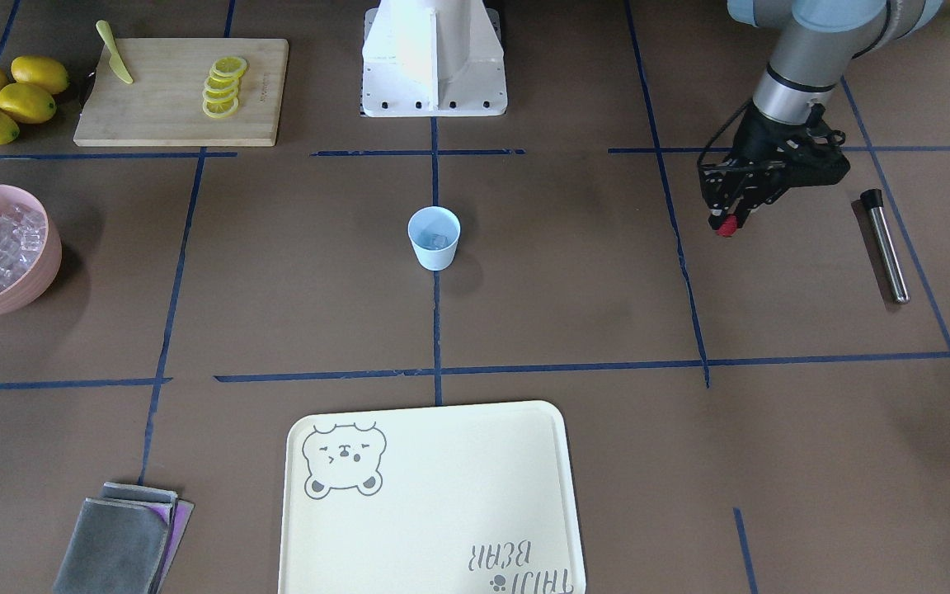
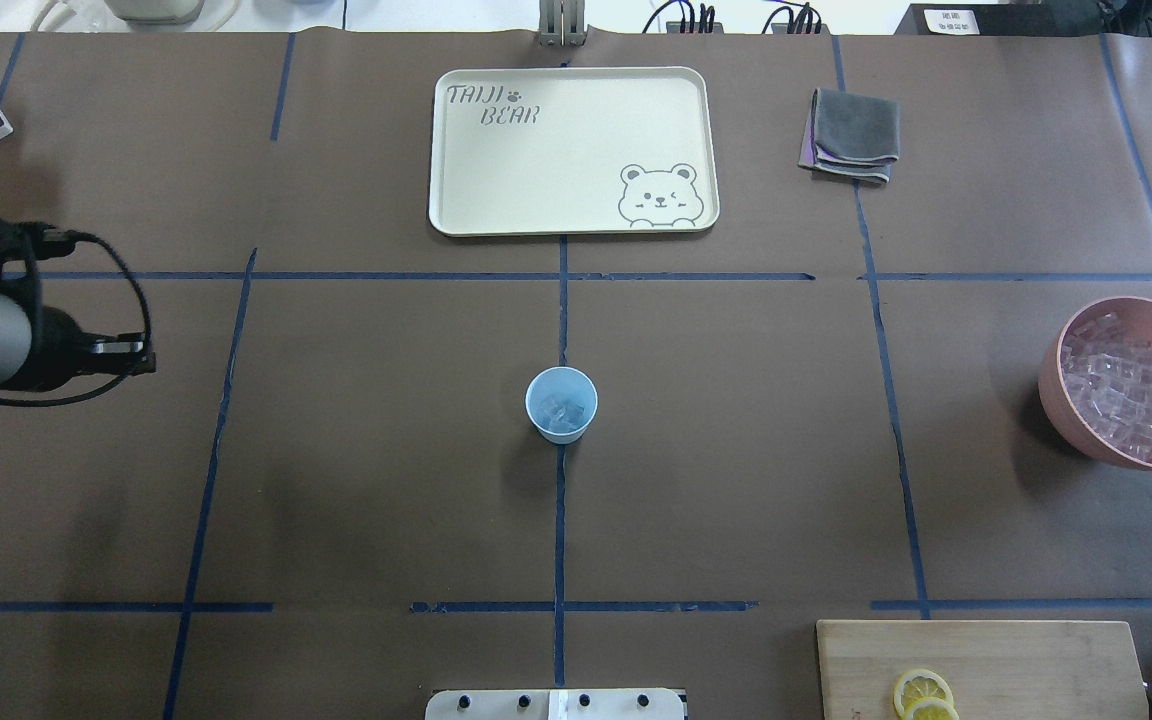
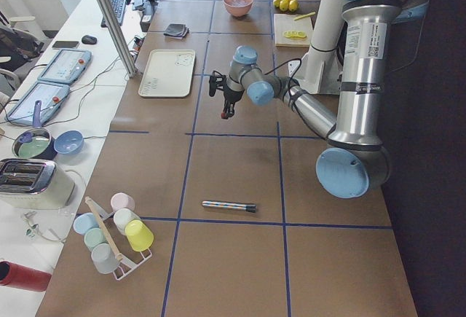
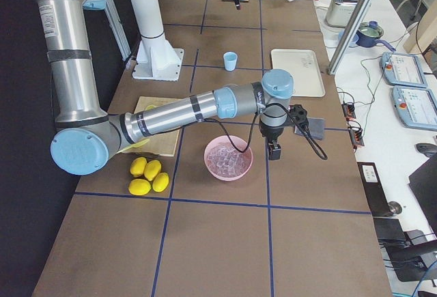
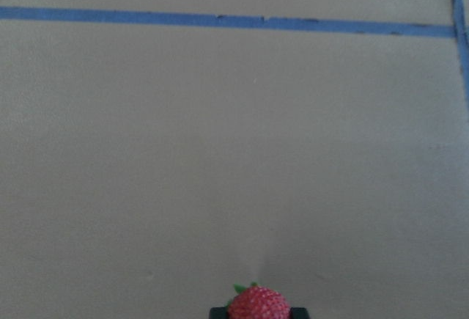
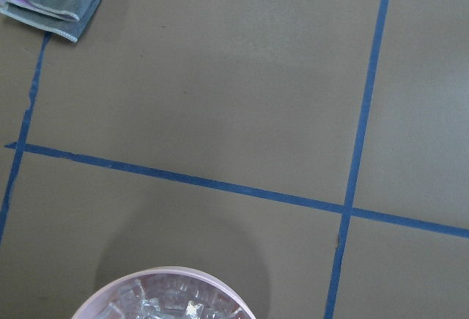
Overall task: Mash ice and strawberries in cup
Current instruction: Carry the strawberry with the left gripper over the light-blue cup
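Brown desk (image 1: pixel 277 313): my right fingers (image 4: pixel 274 149) hang by the pink bowl (image 4: pixel 207 157), their gap I cannot tell. The cup (image 1: pixel 434 239), ice (image 1: pixel 436 241) inside, stands mid-desk, well right of my left fingers (image 1: pixel 740 208), clamped on 1 strawberry (image 1: pixel 725 225).

front camera looks steeply down from across the table (image 1: pixel 566 289), robot base (image 1: pixel 434 58) at top. overhead looks from behind it; both centre on the cup (image 2: pixel 561 404). side cameras sit high at each table end. left wrist hangs close over the table; right wrist close over the pink bowl (image 6: pixel 165 288) rim.
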`<state>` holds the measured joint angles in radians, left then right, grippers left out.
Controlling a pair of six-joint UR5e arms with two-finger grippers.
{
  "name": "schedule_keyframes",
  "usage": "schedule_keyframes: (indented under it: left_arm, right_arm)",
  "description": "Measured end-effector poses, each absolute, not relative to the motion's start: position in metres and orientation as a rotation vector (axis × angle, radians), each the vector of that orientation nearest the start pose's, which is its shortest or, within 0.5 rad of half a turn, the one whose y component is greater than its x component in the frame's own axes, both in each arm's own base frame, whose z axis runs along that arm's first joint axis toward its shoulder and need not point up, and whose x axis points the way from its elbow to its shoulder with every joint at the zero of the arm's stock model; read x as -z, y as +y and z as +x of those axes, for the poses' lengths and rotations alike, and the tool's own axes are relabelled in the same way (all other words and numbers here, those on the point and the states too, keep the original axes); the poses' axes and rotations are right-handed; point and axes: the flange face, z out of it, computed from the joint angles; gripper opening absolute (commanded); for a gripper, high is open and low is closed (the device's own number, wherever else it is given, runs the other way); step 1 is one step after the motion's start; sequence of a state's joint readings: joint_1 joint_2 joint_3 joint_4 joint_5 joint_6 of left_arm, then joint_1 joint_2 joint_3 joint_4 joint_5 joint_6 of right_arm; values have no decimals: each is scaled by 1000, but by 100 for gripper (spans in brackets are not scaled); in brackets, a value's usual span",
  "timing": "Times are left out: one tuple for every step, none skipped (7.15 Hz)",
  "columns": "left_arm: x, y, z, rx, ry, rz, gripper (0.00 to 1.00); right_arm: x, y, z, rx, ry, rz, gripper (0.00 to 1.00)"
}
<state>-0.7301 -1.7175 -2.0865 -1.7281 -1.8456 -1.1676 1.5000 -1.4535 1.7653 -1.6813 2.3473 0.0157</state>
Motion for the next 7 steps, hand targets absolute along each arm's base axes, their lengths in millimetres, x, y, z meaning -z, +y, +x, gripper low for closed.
schedule_keyframes:
  left_arm:
    - [-278,-421,340,207,853,191,0]
    - [-229,-408,376,216,883,148,0]
    - [-191,-392,410,226,912,120,0]
    - [-164,-381,445,234,924,115,0]
    - [-146,-372,478,235,925,113,0]
    - [-130,-369,505,241,925,109,0]
    - [-117,-373,528,249,918,107,0]
  right_arm:
    - [-526,-531,37,126,-788,154,100]
    - [-539,-522,47,123,-789,146,100]
    - [-549,-516,54,120,-789,139,100]
    - [-555,-512,59,119,-789,137,100]
    - [-559,-510,61,119,-789,136,100]
    - [-561,-509,63,119,-789,135,100]
    - [-562,-508,63,119,-789,134,100]
